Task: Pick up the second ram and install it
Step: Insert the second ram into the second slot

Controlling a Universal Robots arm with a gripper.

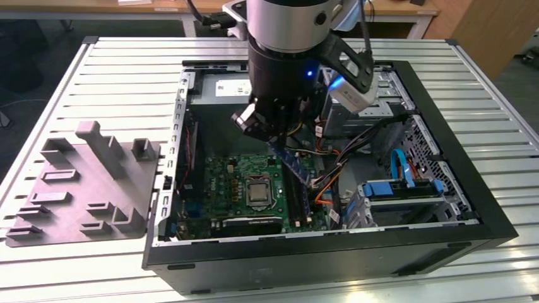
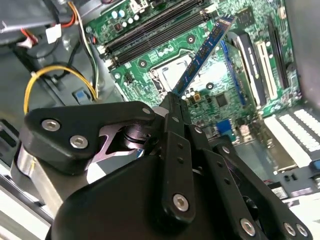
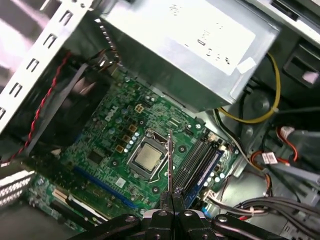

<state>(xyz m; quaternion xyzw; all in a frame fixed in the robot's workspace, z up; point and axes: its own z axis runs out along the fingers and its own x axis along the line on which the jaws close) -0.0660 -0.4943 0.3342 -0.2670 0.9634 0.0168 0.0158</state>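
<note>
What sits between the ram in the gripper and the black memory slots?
No obstacle: in the first wrist view the second ram, held edge-on by the gripper, hangs beside the memory slots, with bare green motherboard showing between them.

your second ram (image 2: 205,50) is a long, narrow dark-blue strip, pinched at one end by the gripper (image 2: 176,97) and tilted in the air above the green motherboard (image 1: 227,183).
</note>
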